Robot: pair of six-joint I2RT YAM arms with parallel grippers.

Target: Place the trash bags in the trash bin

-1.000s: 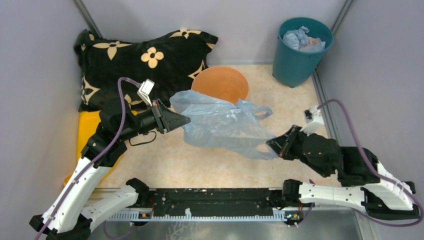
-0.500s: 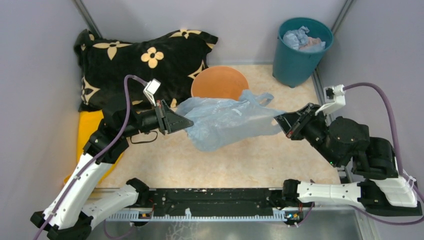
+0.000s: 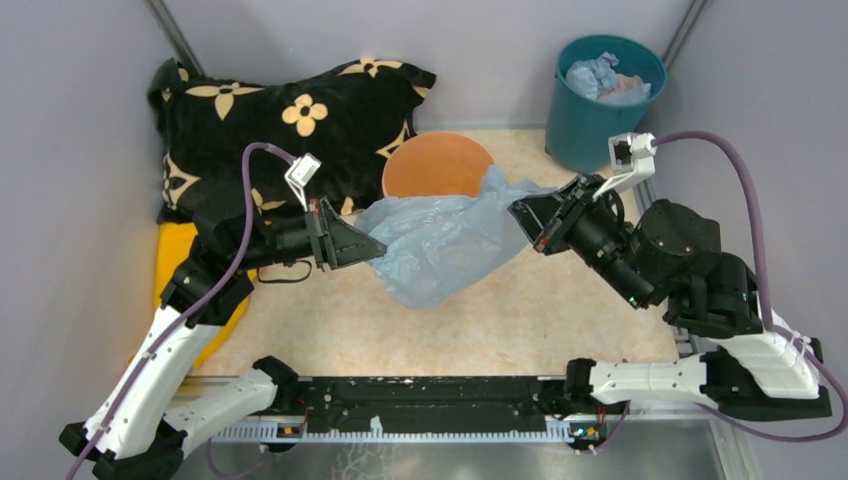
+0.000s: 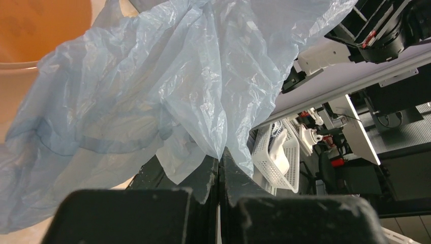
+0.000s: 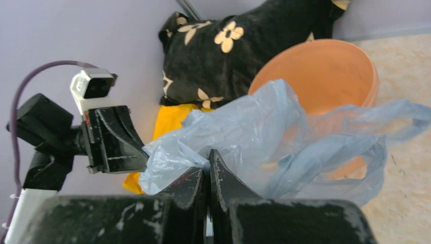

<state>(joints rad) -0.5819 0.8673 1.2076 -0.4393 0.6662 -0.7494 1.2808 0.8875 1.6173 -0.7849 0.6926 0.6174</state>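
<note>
Your left gripper [image 3: 378,245] and right gripper [image 3: 520,214] are each clamped on the trash bag [image 3: 440,250], strung between them at mid-frame. Its far edge overlaps the orange bin [image 3: 435,165]. Beyond, a flowered cushion [image 3: 280,110] lies upper left and a teal bucket [image 3: 600,120] stands upper right.

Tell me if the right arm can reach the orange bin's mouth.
Probably yes: the right gripper, shut on the blue trash bag, hangs beside the rim of the orange bin; only that bag lies between.

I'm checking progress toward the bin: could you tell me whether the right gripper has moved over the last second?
Yes. The right gripper, shut on the trash bag, has swung up the overhead view and slightly left, ending closer to the trash bin.
</note>
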